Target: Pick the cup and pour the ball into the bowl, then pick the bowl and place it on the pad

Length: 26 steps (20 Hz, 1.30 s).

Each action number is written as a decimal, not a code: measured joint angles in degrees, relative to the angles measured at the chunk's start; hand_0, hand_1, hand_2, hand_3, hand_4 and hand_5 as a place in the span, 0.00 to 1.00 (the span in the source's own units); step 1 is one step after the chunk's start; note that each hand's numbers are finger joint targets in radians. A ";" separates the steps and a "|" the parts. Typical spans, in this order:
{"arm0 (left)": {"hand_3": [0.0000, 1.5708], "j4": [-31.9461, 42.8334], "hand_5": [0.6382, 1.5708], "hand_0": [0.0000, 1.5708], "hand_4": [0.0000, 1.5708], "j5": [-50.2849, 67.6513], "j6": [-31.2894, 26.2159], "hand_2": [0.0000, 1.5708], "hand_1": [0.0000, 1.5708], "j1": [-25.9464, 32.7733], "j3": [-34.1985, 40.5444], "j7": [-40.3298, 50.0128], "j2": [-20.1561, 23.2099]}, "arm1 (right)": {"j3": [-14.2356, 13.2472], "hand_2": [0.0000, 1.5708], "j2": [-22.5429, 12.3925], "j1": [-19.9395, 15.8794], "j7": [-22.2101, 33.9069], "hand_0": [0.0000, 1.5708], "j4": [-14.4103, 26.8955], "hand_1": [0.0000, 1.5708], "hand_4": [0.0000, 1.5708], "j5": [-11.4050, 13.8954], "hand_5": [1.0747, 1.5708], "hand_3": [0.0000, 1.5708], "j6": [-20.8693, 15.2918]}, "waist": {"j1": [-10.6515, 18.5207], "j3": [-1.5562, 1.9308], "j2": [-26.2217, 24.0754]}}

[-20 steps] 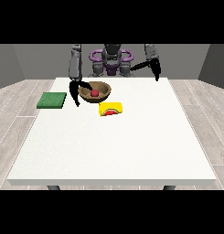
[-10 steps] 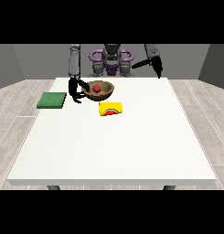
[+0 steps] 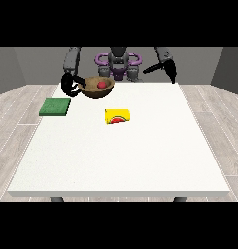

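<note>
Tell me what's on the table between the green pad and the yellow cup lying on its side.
Nothing: in the front view only bare white table lies between the green pad and the yellow cup. The bowl sits higher, at the hand at the view's left.

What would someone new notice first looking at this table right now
The brown bowl with a red ball inside, held up at the far left by the robot hand at the view's left. Then the yellow cup lying mid-table, and the green pad at the left edge.
</note>
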 measured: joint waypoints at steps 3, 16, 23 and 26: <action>0.00 -0.63 1.00 0.00 0.00 -0.17 0.64 0.00 0.00 1.31 -0.50 -0.54 -0.57 | -1.54 1.00 -3.69 0.42 0.83 1.00 -0.42 1.00 0.67 -1.25 0.99 1.00 2.82 | -0.12 0.04 0.15; 0.00 -2.58 0.99 0.00 0.00 -2.01 5.76 0.00 0.00 -2.44 -2.12 -5.45 -2.55 | -11.50 1.00 -17.11 -2.50 -2.44 1.00 3.74 1.00 0.65 -9.69 0.98 0.92 14.92 | 0.57 0.10 11.77; 0.00 -10.49 0.99 0.00 0.00 -4.30 7.52 0.00 0.00 -3.19 -5.93 -4.84 -4.21 | -16.04 1.00 -24.63 -3.05 -10.85 1.00 11.06 1.00 0.65 -10.93 1.00 0.22 19.80 | 3.80 0.19 19.87; 0.00 -14.83 0.99 0.00 0.00 -4.57 7.74 0.00 0.00 -3.08 -6.31 -3.99 -3.71 | -17.15 1.00 -28.46 -3.18 -14.53 1.00 13.51 1.00 0.66 -10.56 1.00 0.00 21.95 | 4.31 0.23 23.39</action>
